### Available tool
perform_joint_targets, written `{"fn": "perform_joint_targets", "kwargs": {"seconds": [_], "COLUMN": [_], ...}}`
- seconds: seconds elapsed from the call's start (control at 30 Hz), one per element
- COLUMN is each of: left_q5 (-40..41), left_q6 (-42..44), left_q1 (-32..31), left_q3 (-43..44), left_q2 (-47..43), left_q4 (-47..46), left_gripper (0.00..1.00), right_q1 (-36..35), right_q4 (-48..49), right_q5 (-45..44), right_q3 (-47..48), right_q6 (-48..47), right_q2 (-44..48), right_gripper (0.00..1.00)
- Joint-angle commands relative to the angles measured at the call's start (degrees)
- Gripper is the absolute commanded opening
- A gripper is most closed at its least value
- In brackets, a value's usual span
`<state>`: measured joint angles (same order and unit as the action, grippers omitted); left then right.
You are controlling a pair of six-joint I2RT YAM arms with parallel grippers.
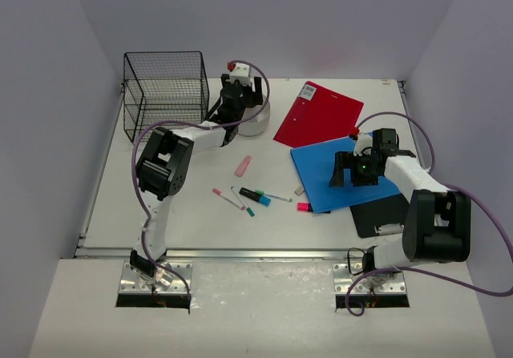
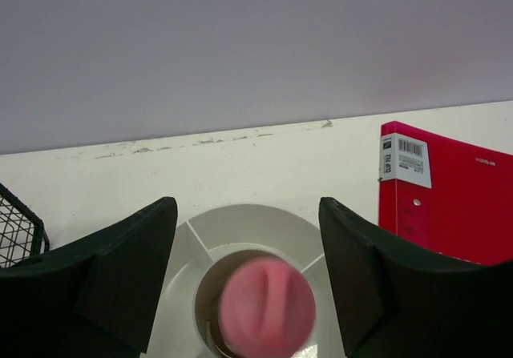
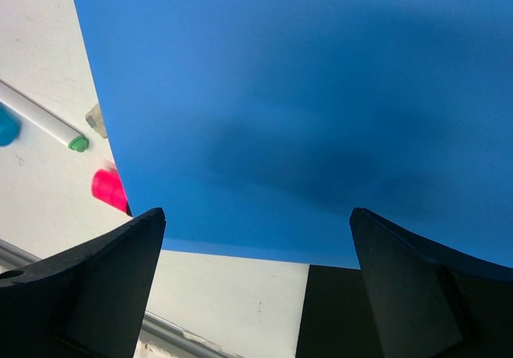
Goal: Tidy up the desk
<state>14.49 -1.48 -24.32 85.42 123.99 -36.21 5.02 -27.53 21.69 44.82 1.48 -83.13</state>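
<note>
While the right gripper point(image 3: 255, 222) hangs spread over the near-right part of the desk point(image 1: 120, 206), it pinches nothing. The desk fills the walled bay, with its metal rail nearest the arm bases.

Below that gripper lies the blue folder point(image 3: 321, 94), its near edge overlapping the black clipboard point(image 1: 385, 214).
Risk: the folder is thin and flat, so a pinch may only shove it. That would push the pink highlighter point(image 1: 304, 207) at its left edge, or drag the clipboard along.

Mid-desk, left of the folder: loose pens point(image 1: 255, 196), four by my count, plus the one highlighter.
Erasers: two, a small grey eraser point(image 1: 299, 190) by the folder and a pink eraser point(image 1: 243, 166) farther back.

Far side: red folder point(image 1: 317, 114), one; round white organizer point(image 2: 248, 218), one; black wire basket point(image 1: 164, 90), one, just left of it.

The left gripper point(image 2: 247, 206) is spread above the organizer, fingers clear of a blurred pink thing point(image 2: 266, 306) over the centre cup. Cannot tell if it sits inside.
Risk: off-centre, it lands on a divider. A low finger could also knock the organizer toward the basket.
</note>
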Motion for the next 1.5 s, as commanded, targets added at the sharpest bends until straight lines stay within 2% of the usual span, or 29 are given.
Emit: {"fn": "perform_joint_targets", "kwargs": {"seconds": [0.0, 0.2, 0.4, 0.53, 0.67, 0.8, 0.97, 1.27, 1.47], "left_q5": [-3.3, -4.4, -4.8, -5.0, -11.1, -26.3, -30.5, -26.6, -33.7], "left_q6": [-3.3, -3.4, -0.5, -0.3, 3.8, 11.8, 17.8, 23.5, 28.5], "left_q1": [0.3, 0.1, 0.3, 0.3, 0.6, 0.8, 0.8, 0.8, 0.7], "left_q3": [0.3, -1.0, -9.7, -12.6, -17.1, -24.8, -33.2, -35.7, -33.5], "left_q2": [-8.4, -18.0, -32.6, -40.4, -45.5, -51.8, -58.2, -58.2, -54.7], "left_q4": [0.3, 5.0, 11.5, 24.2, 36.2, 45.9, 50.0, 55.4, 60.7], "left_gripper": [0.72, 0.72, 0.76, 0.78, 0.81, 0.87, 0.89, 0.86, 0.84], "right_q1": [0.0, 0.1, 0.0, 0.0, 0.0, 0.1, 0.0, 0.0, 0.1], "right_q4": [0.6, 0.6, 0.6, 0.6, 0.6, 0.5, 0.4, 0.1, 0.0], "right_q5": [1.3, 1.8, 2.3, 2.5, 2.8, 3.4, 3.8, 4.1, 4.0], "right_q3": [2.1, 2.1, 2.1, 1.9, 1.8, 1.6, 1.2, 1.7, 1.6], "right_q6": [-0.2, -0.2, -0.1, -0.2, -0.7, -1.0, -2.9, -2.7, -2.6], "right_q2": [1.4, 2.1, 3.2, 4.0, 4.2, 4.6, 5.1, 4.4, 4.3], "right_gripper": [0.99, 0.99, 0.99, 0.99, 0.99, 0.99, 0.99, 0.99, 0.99]}}
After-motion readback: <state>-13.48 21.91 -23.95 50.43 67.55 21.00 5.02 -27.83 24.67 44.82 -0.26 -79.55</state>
